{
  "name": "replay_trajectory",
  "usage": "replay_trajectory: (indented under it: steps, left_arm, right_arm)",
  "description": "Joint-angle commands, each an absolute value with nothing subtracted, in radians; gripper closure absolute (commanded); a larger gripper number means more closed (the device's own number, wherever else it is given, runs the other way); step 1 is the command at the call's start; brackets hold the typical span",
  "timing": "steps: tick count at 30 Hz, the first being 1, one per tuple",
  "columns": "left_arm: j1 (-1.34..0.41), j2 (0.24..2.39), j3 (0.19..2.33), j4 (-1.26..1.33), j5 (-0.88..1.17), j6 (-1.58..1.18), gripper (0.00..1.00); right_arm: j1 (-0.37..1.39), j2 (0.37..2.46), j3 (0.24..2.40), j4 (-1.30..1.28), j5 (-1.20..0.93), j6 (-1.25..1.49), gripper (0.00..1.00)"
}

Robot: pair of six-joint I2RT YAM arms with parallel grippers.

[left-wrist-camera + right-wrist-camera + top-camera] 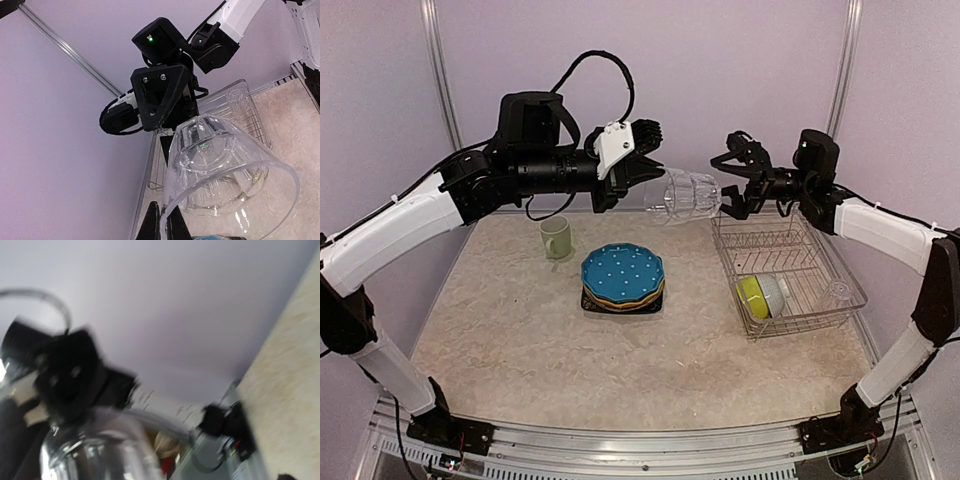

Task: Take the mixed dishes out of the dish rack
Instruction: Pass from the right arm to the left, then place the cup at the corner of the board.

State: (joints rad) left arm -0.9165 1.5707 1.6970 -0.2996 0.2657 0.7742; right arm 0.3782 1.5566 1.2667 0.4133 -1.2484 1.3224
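A clear glass (688, 196) hangs on its side in the air above the table's back middle. My left gripper (657, 193) is shut on its rim; in the left wrist view the two black fingertips (152, 223) pinch the rim wall of the glass (225, 170). My right gripper (728, 197) stands open at the glass's base, fingers spread wide, and I cannot tell if they touch it. The right wrist view is blurred and shows the glass (95, 452) close up. The dish rack (790, 262) holds lime and white bowls (760, 296) and another clear glass (834, 296).
A pale green mug (557, 238) stands on the table at the back left. Beside it sits a stack of plates (623, 275), the blue dotted one on top, an orange and a black square one beneath. Purple walls close in the back and sides.
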Motion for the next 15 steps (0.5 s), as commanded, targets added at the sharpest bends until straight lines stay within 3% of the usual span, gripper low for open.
replay_trajectory:
  steps: [1, 9, 15]
  left_arm:
    - [-0.884, 1.52, 1.71, -0.366, 0.193, 0.578, 1.0]
    - [-0.778, 1.482, 1.745, -0.464, -0.057, 0.208, 1.0]
    - [-0.612, 1.443, 1.758, -0.578, -0.111, -0.08, 1.0]
  right_arm:
    - [0.298, 1.531, 1.297, 0.178, -1.148, 1.143, 0.01]
    - [0.208, 1.522, 1.378, -0.134, -1.022, 0.919, 0.01]
    - [0.192, 1.531, 1.424, -0.274, -0.956, 0.805, 0.01]
